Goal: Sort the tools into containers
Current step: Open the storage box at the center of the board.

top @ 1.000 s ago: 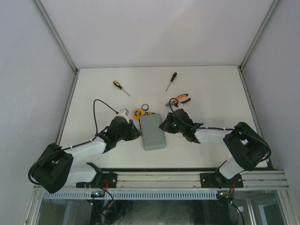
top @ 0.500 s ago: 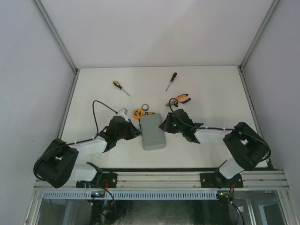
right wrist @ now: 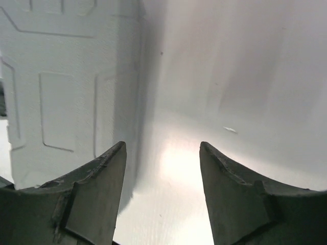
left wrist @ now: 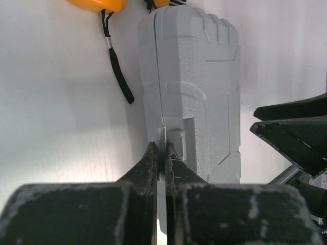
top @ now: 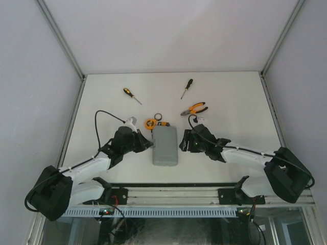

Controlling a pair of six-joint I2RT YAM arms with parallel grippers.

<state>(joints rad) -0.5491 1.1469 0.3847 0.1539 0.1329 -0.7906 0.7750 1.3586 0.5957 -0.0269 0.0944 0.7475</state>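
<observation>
Left claw (left wrist: 164, 153) pinches the grey case (left wrist: 199, 87) at its seam.

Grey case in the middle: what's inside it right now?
Its inside cannot be seen: the grey case is closed, lid covering everything. The tape measure, pliers and both screwdrivers lie outside on the table. The left gripper pinches the case's side edge.

White table (top: 230, 92), pale grey walls (top: 168, 35)

White arms (top: 87, 164), blk joints (top: 51, 190), cables (top: 97, 125); left hand (left wrist: 159, 147), right hand (right wrist: 162, 145) blk.
</observation>
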